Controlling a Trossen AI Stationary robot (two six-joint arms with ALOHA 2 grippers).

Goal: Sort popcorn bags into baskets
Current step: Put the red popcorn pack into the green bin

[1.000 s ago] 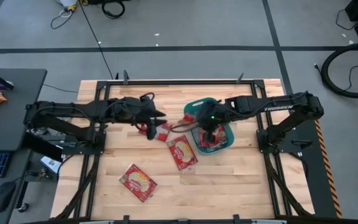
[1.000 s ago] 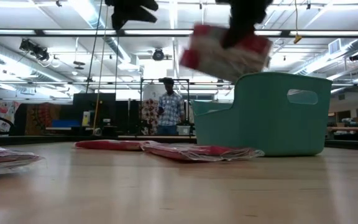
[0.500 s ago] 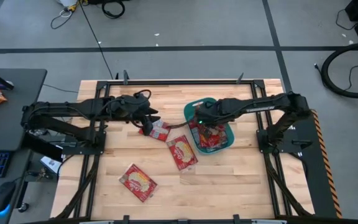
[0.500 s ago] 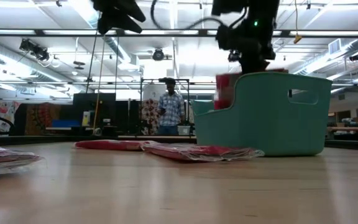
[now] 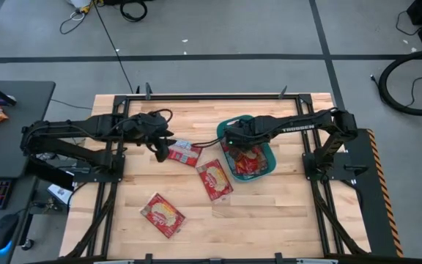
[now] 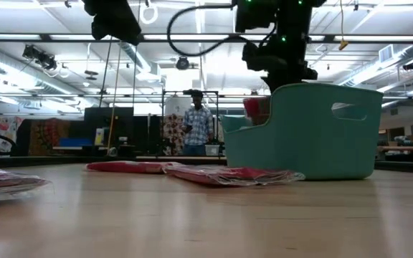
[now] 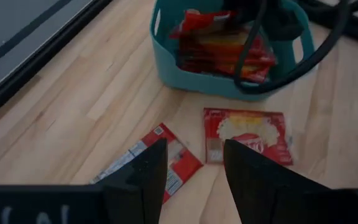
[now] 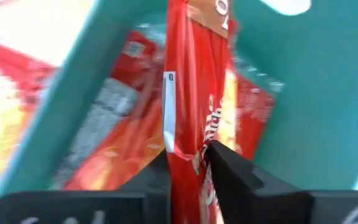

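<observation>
A person [image 6: 195, 120] stands beyond the wooden table [image 5: 284, 209]

A teal-green plastic tub [image 5: 268, 149], oblong with rounded corners and a handle cutout in one end wall, stands upright on the bench toward its right edge. Several flat red popcorn packets with white and yellow printing [image 5: 249, 161] lie piled inside it, and one red packet [image 8: 188, 118] stands on edge among them. Just beside the tub's left wall lies a flat red packet [image 5: 215, 180], face up. Another red packet [image 5: 184, 152] lies flat near the bench's middle. A fourth packet [image 5: 163, 214] lies flat, well apart, toward the front edge.
</observation>
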